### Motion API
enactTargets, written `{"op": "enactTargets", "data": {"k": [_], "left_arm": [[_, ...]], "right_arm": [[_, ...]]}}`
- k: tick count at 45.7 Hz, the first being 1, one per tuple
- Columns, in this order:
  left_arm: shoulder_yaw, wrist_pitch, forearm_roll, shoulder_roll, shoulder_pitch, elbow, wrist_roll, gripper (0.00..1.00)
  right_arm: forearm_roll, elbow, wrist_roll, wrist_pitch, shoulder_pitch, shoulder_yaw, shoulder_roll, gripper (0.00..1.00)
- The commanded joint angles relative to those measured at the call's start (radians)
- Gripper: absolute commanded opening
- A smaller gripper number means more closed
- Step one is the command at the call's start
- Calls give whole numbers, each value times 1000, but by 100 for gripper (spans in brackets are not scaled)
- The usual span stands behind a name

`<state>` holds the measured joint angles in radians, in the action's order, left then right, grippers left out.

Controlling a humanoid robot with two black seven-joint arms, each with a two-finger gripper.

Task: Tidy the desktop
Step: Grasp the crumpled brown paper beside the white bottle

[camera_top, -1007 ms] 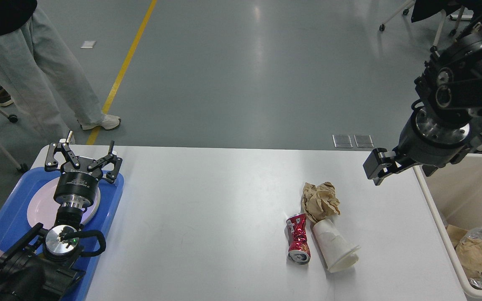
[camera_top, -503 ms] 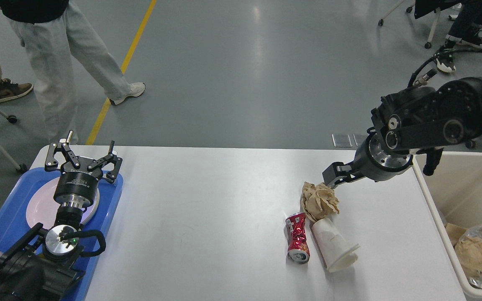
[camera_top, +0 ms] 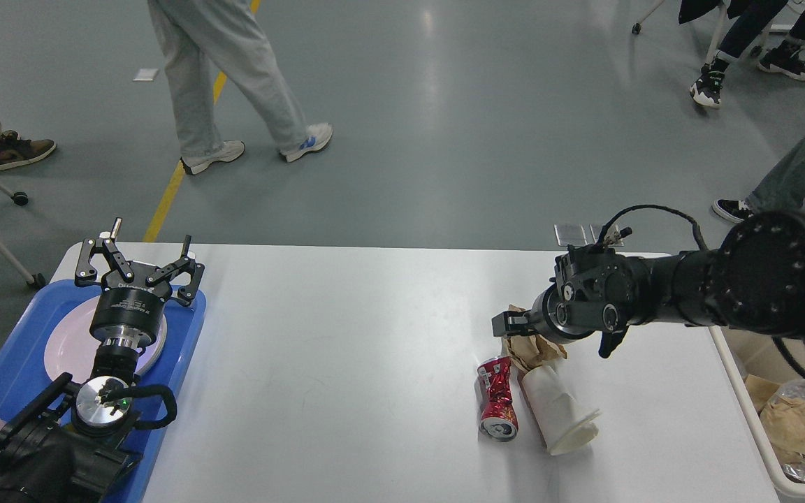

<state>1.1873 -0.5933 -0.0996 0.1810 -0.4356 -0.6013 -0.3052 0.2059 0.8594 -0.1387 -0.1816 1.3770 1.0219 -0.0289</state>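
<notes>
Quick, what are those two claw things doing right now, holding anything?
Left gripper: open, holding nothing, above the blue tray.
Right gripper: at the crumpled brown paper; open, holding nothing.

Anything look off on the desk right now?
Yes: three bits of trash lie together right of centre on the desktop: a crushed red can, a white cup tipped on its side, and crumpled brown paper under the right gripper.
</notes>
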Motion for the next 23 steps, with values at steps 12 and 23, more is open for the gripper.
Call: {"op": "enactTargets", "data": {"k": [12, 23], "left_arm": [[0, 1, 0, 0, 0, 0, 0, 96], [0, 0, 0, 0, 0, 0, 0, 96]], "right_arm": [[-6, -118, -1, 117, -127, -2, -32, 98], [-6, -122, -2, 122, -131, 0, -29, 76]]}}
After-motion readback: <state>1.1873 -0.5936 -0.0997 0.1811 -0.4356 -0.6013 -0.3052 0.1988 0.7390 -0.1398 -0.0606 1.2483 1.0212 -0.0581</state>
